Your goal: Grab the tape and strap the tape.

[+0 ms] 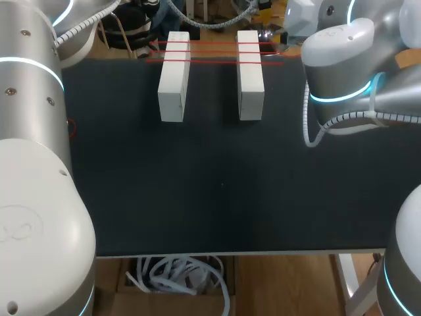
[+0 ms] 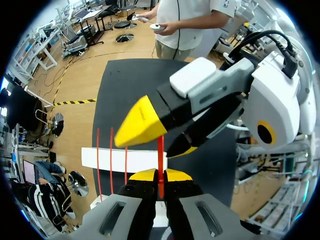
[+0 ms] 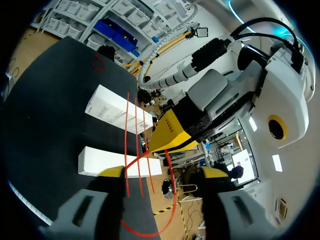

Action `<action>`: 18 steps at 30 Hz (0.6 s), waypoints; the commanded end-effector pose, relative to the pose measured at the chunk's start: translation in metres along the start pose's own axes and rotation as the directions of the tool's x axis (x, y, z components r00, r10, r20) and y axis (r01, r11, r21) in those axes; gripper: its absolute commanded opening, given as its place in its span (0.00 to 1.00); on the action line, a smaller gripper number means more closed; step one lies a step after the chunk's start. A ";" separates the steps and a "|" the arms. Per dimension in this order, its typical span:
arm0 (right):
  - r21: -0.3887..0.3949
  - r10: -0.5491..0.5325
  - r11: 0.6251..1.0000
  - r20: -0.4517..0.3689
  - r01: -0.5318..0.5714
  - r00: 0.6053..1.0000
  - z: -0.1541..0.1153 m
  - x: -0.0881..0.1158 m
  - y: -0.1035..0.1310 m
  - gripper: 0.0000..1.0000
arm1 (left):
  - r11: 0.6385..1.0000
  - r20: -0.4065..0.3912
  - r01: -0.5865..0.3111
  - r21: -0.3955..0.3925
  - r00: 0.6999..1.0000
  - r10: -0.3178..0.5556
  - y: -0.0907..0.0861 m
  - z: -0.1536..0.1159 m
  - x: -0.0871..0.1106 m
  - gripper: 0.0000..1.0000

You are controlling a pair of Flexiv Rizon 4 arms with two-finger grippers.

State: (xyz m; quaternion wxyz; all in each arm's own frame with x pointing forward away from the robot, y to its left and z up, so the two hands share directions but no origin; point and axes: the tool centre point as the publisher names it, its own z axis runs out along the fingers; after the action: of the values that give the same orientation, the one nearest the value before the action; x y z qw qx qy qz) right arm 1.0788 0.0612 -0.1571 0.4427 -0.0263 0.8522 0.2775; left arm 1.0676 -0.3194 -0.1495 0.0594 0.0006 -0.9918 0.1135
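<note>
Two yellow fingertips of our left gripper (image 2: 161, 175) stand almost together and pinch one strand of the red tape (image 2: 160, 155) from both sides. Just ahead of it is our right gripper (image 3: 164, 172). Its fingers are wide apart, and thin strands and a loose loop of the tape pass between them without being gripped. In the upper middle of the head view the tape crosses in three thin lines over the far ends of the left white block (image 1: 174, 76) and the right white block (image 1: 250, 76). The blocks lie side by side, apart, on the black table (image 1: 217, 191). Our left arm (image 1: 33, 164) fills the left edge, our right arm (image 1: 342, 66) the upper right.
</note>
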 end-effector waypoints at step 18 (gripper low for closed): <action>0.013 0.093 0.996 -0.164 -0.093 0.982 -0.073 -0.008 -0.062 0.98 | 1.000 -0.003 0.001 -0.005 1.000 -0.001 -0.001 -0.001 -0.001 0.00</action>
State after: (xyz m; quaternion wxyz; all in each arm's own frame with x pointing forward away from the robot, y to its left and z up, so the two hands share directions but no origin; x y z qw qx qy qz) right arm 1.0617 -0.0067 -0.1572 0.4133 0.0209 0.8673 0.2767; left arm 1.0676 -0.3194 -0.1495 0.0594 0.0006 -0.9918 0.1135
